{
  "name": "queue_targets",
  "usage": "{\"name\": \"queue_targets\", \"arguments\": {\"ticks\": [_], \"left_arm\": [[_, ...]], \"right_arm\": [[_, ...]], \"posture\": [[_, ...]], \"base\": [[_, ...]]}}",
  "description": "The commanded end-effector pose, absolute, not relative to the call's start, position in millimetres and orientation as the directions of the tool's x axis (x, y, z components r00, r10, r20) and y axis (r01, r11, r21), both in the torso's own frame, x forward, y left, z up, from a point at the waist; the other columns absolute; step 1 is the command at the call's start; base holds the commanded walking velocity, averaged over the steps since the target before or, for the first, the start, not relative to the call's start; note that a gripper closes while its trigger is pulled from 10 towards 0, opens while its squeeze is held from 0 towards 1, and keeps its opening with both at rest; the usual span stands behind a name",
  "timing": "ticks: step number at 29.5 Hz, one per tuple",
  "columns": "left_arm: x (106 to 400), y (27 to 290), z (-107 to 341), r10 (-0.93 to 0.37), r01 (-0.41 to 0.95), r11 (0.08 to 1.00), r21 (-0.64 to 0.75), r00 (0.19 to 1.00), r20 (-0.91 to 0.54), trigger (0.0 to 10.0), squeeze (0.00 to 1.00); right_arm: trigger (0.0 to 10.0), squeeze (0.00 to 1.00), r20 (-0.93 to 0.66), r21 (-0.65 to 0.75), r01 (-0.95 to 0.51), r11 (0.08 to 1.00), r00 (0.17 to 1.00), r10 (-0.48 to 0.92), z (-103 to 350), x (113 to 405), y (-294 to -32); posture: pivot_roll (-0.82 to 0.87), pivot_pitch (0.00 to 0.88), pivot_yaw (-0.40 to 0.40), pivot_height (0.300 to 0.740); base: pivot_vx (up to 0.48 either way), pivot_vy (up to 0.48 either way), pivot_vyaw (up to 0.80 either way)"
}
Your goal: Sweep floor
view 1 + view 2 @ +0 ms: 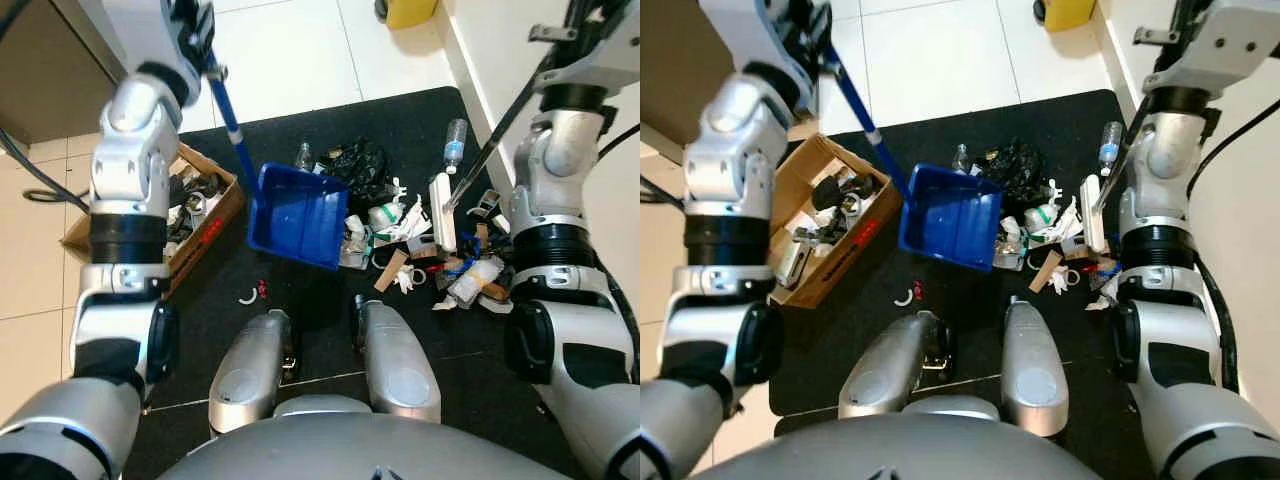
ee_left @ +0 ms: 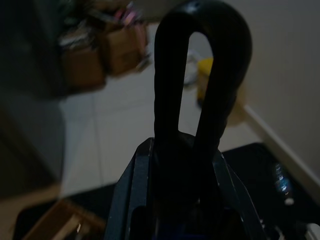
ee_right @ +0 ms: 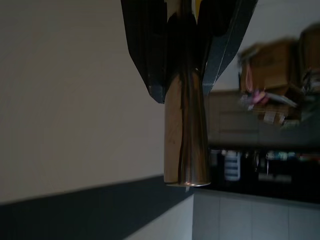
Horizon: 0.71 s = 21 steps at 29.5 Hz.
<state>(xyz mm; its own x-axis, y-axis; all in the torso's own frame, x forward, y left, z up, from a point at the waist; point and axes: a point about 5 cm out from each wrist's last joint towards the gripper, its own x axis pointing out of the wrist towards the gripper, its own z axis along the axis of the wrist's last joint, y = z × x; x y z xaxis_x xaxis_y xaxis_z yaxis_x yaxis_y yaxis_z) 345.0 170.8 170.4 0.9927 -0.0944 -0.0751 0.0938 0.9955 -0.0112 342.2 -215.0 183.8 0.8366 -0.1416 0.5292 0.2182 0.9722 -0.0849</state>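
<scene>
While the left end effector (image 2: 200, 165) grips the blue handle (image 1: 228, 110) of the dustpan (image 1: 297, 215), the pan rests tilted on the black mat (image 1: 320, 300), its mouth just beside the litter pile (image 1: 400, 225). Clamped on the broom's metal pole (image 3: 186, 125), the right end effector (image 3: 187, 55) holds the white broom head (image 1: 441, 210) in the litter. Left of the pan sits a cardboard box (image 1: 815, 225) of junk. A bottle (image 1: 455, 143) lies near the wall.
</scene>
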Motion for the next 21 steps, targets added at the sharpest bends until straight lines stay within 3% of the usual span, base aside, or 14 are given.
{"name": "queue_targets", "arguments": {"ticks": [1,3,10,16,21], "left_arm": [[340,176,170,-0.048,0.048,0.999,-0.006,0.996,-0.077,10.0,0.00],[340,176,170,-0.048,0.048,0.999,-0.006,0.996,-0.077,10.0,0.00],[316,212,157,0.212,-0.213,0.977,-0.003,0.972,-0.100,10.0,0.00],[308,225,156,0.263,-0.262,0.965,0.026,0.960,-0.101,10.0,0.00],[277,254,145,0.362,-0.352,0.931,0.095,0.922,-0.137,10.0,0.00]], "right_arm": [[10.0,0.00,0.534,-0.098,0.181,0.979,0.839,-0.102,188,348,-204],[10.0,0.00,0.534,-0.098,0.181,0.979,0.839,-0.102,188,348,-204],[10.0,0.00,0.469,-0.093,0.080,0.992,0.883,-0.028,176,357,-180],[10.0,0.00,0.460,-0.096,0.059,0.994,0.888,-0.009,174,359,-174],[10.0,0.00,0.442,-0.098,0.024,0.995,0.897,0.022,173,364,-167]], "posture": [[0.10,0.112,0.061,0.740],[0.10,0.112,0.061,0.740],[0.17,0.152,0.035,0.740],[0.19,0.164,0.028,0.740],[0.22,0.181,0.013,0.740]], "base": [[0.000,0.000,0.00],[0.000,0.000,0.00],[0.000,0.000,0.00],[0.000,0.000,0.00],[0.000,0.000,0.00]]}}
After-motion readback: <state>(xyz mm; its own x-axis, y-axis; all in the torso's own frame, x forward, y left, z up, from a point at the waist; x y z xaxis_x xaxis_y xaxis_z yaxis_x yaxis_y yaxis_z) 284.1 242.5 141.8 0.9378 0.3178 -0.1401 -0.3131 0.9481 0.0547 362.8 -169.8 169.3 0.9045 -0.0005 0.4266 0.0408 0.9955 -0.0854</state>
